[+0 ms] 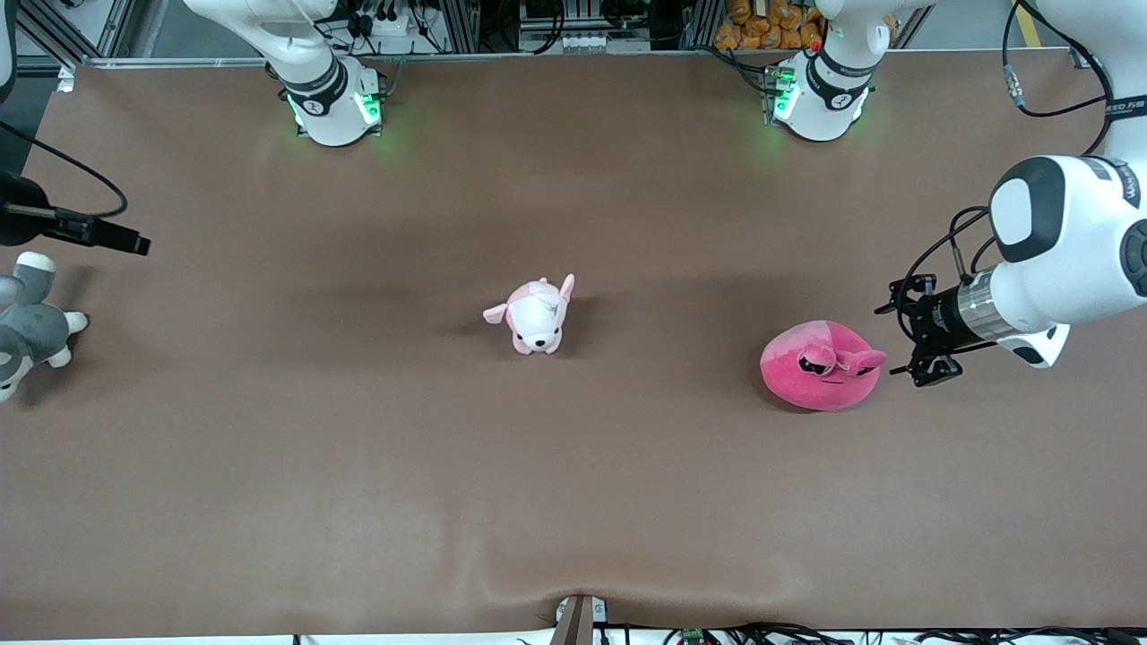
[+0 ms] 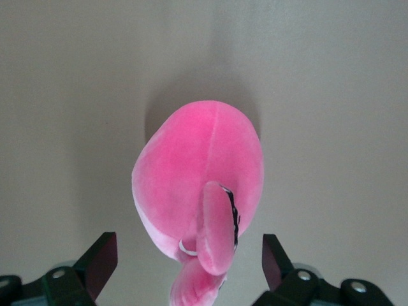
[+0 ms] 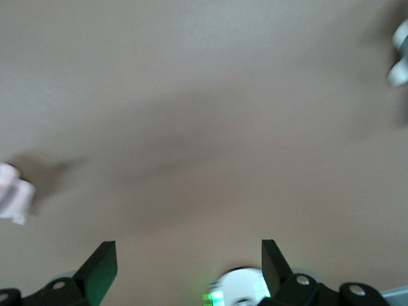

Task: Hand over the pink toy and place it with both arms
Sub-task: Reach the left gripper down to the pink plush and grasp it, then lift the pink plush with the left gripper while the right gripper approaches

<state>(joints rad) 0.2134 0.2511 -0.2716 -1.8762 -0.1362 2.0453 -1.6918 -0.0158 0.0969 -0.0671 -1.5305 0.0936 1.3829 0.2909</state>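
Front view shows fingers; wrist views: left tool (image 2: 185, 268) spread beside pink toy (image 2: 197, 191), right tool (image 3: 188, 268) spread.

Pink toy (image 1: 820, 365) on table (image 1: 358, 484) toward left arm's end; left gripper (image 1: 899, 345) just beside it. Puppy (image 1: 536, 316) mid-table. Grey plush animal (image 1: 27, 327) at right arm's end.

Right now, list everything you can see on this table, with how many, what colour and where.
pink toy: one, hot pink, on the table toward the left arm's end.
plush puppy: one, pale pink and white, mid-table.
plush animal: one, grey and white, at the right arm's end.
table: one, brown.
left gripper: one, black, open, beside the pink toy.
right gripper: one, black, open, over bare table.
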